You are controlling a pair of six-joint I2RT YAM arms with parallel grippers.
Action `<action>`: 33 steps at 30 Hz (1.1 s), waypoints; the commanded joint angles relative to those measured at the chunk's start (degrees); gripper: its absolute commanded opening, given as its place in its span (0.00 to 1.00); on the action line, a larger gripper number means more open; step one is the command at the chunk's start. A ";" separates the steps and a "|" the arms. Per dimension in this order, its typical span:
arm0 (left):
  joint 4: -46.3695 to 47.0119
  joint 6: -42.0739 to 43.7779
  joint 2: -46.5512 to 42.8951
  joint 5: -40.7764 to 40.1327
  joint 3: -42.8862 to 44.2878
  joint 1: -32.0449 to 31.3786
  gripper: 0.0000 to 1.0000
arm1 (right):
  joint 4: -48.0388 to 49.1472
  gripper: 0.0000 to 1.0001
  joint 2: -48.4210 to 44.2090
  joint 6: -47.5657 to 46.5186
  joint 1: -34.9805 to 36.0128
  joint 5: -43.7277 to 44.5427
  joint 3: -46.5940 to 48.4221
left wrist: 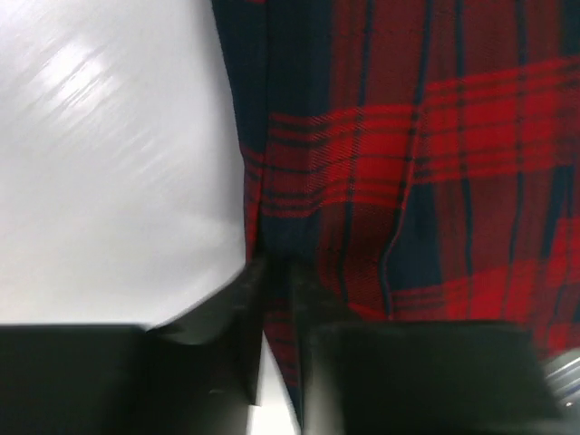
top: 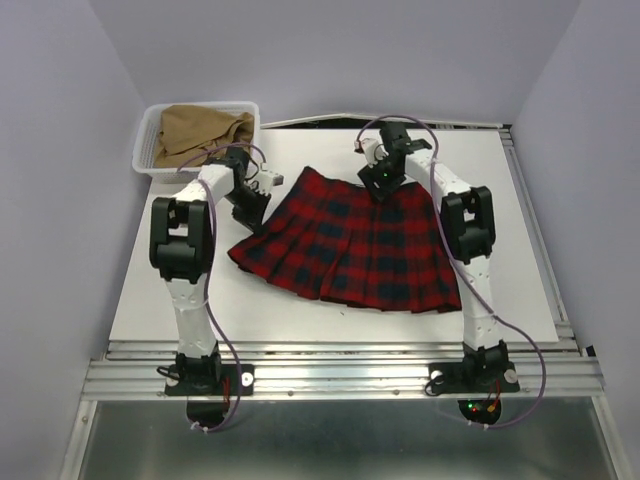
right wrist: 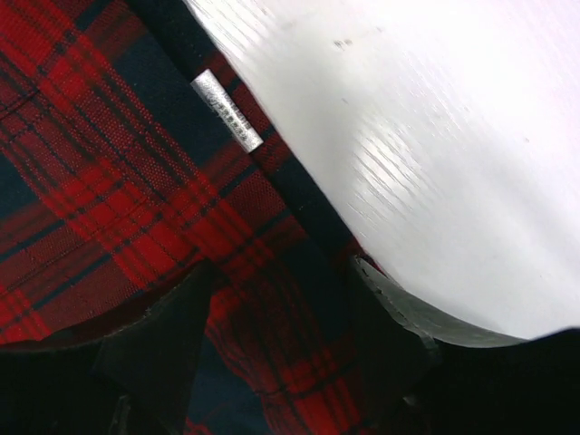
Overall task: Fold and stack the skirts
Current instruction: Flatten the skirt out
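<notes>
The red-and-navy plaid skirt (top: 350, 245) lies spread flat on the white table, hem toward the arms. My left gripper (top: 252, 208) is at the skirt's left side edge. In the left wrist view it (left wrist: 281, 344) is shut on that edge of the plaid cloth (left wrist: 408, 163). My right gripper (top: 383, 188) is down on the waistband at the far side. In the right wrist view it (right wrist: 281, 344) is open, fingers astride bunched plaid cloth (right wrist: 109, 181) near a white label (right wrist: 227, 111). The tan-brown skirt (top: 200, 130) lies crumpled in the basket.
The white mesh basket (top: 145, 152) stands at the table's far left corner, just behind my left arm. Bare white table (top: 500, 200) lies right of the skirt and along the near edge. Lilac walls enclose the table on three sides.
</notes>
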 commanded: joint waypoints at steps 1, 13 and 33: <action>0.13 -2.41 4.63 -2.51 6.33 -1.06 0.03 | 1.32 0.64 -2.93 -3.33 -1.98 6.51 -6.79; 1.17 -9.00 26.17 -10.23 52.92 -4.66 0.00 | -4.38 0.82 -16.03 -0.53 -6.28 1.87 -26.06; 4.17 -8.13 -3.61 -4.44 24.03 -5.89 0.74 | -17.54 0.45 -46.35 -33.91 -11.74 -5.97 -45.64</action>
